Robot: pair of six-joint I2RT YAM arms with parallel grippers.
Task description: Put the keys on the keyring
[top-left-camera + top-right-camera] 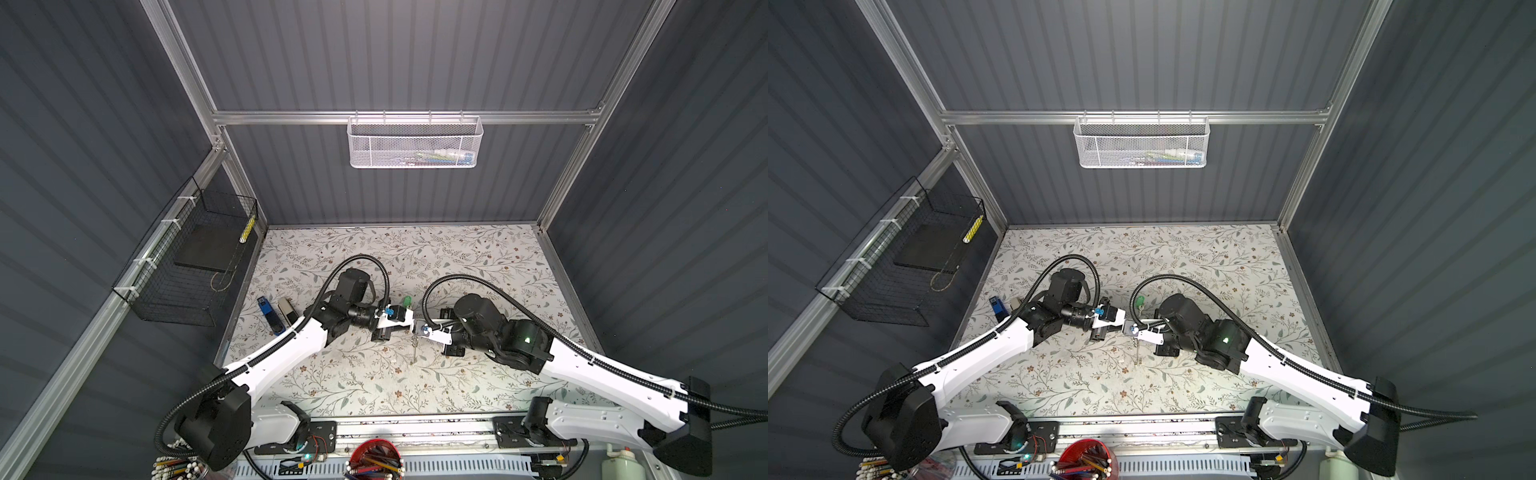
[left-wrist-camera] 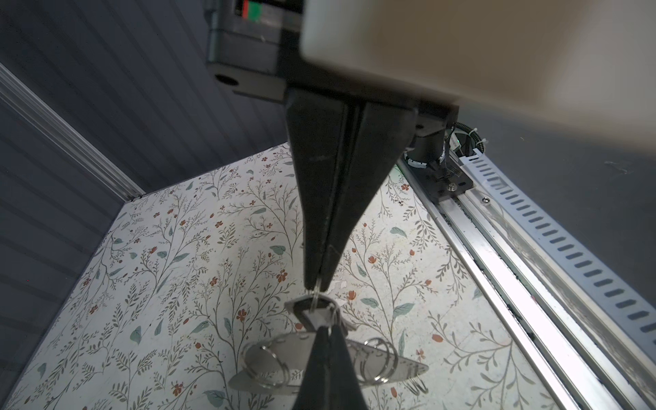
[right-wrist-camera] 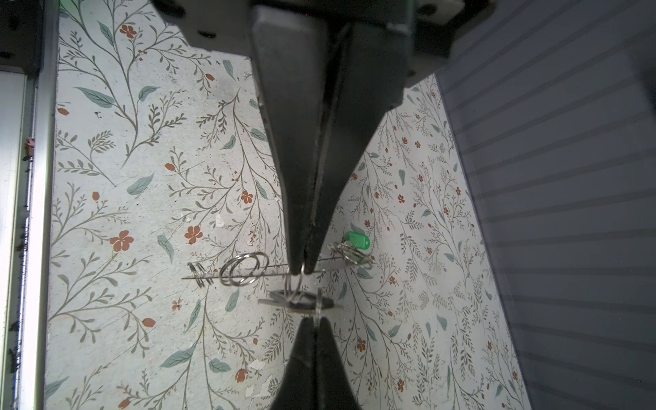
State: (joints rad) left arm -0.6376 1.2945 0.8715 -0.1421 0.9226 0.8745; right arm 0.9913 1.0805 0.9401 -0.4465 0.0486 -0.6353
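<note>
Both grippers meet above the middle of the floral table. My left gripper [image 2: 328,328] [image 1: 409,321] is shut on the keyring [image 2: 269,351], a flat grey plate with several wire loops, which shows edge-on in the right wrist view [image 3: 248,271]. My right gripper [image 3: 314,319] [image 1: 420,328] is shut on the small ring of the key with the black-rimmed tag [image 3: 298,301] [image 2: 309,309]. That key's blade [image 1: 413,351] [image 1: 1136,353] dangles below. I cannot tell whether its ring is threaded on a loop. The green-tagged key [image 1: 407,300] [image 1: 1141,300] [image 3: 356,241] lies on the table just behind.
A blue stapler [image 1: 270,318] and a grey stapler [image 1: 286,313] lie at the table's left edge. On the left wall hangs a black wire basket [image 1: 195,266], on the back wall a white mesh basket [image 1: 413,143]. A red pencil cup [image 1: 376,457] stands by the front rail.
</note>
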